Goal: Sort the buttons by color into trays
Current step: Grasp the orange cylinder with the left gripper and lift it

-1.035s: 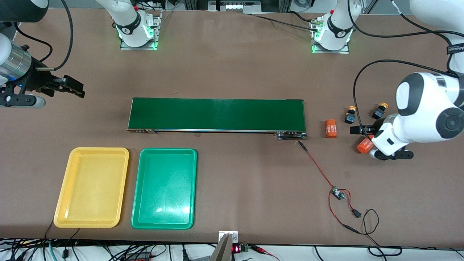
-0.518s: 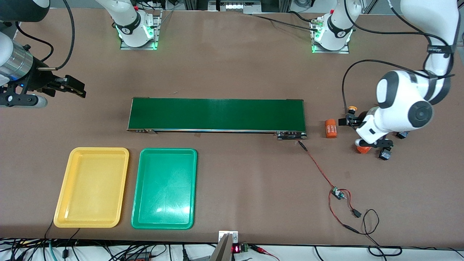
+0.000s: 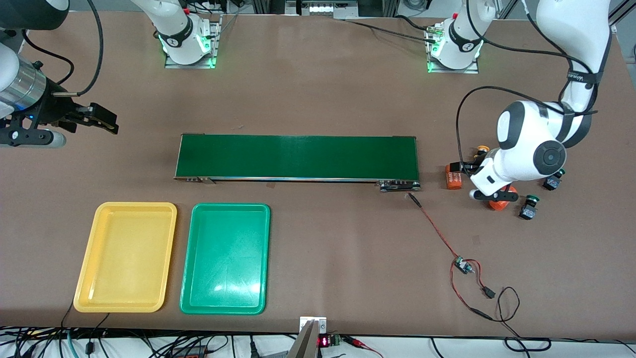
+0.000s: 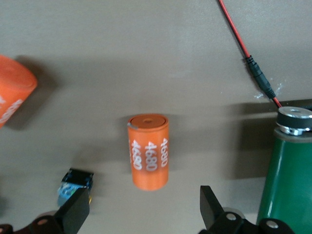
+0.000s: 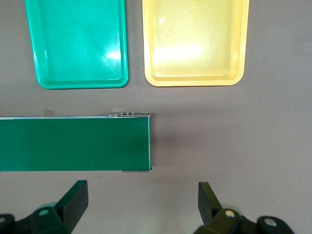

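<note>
A yellow-capped button peeks out beside the left arm, close to the conveyor's end. Two green-capped buttons stand nearer the table's edge at the left arm's end. My left gripper hangs open over an orange "4680" cylinder, and a button's black body sits by one finger. The yellow tray and green tray lie side by side, both bare. My right gripper waits open over the table at the right arm's end.
The long dark green conveyor belt crosses the middle of the table. Two orange cylinders lie by its end near the left arm. A red wire with a small board trails toward the front camera.
The left arm has swung toward the conveyor's end and now hangs over the orange cylinders, uncovering the two green buttons. The right arm has barely moved.
</note>
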You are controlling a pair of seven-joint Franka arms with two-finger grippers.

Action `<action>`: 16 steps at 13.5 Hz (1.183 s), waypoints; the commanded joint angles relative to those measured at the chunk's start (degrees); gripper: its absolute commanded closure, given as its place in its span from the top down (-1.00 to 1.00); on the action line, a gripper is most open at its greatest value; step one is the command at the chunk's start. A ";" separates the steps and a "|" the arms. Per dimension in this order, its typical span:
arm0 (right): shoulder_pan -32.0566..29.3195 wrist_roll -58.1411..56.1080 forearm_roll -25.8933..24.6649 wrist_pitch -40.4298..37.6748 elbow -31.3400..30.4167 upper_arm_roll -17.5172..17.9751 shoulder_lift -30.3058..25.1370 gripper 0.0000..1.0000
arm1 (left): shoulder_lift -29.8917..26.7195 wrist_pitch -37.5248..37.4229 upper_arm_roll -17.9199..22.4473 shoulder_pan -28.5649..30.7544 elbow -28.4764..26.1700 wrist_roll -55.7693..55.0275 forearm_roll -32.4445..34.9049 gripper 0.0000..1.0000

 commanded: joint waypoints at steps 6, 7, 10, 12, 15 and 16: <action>0.26 0.89 -0.03 0.06 0.02 0.02 -0.22 1.00 | 5.53 5.32 -0.86 1.83 -0.10 4.93 -0.68 1.00; 0.26 0.89 -0.03 0.06 0.02 0.02 -0.22 1.00 | 5.79 5.32 -1.38 1.83 -0.10 4.93 -0.68 1.00; 0.26 0.89 -0.03 0.06 0.02 0.02 -0.31 1.00 | 7.63 5.32 -2.00 1.83 -0.71 4.85 -1.21 1.00; 0.26 0.89 -0.12 0.06 0.02 0.02 -0.22 1.00 | 7.64 5.32 -2.01 1.92 -0.71 4.85 -1.30 1.00; 0.26 0.80 -0.12 0.06 0.10 0.02 0.04 1.00 | 7.64 5.40 -2.01 1.92 -0.71 4.85 -1.21 1.00; 0.26 0.89 -0.21 0.06 0.10 0.02 0.04 1.00 | 7.55 5.49 -2.01 1.92 -0.71 4.93 -1.21 0.80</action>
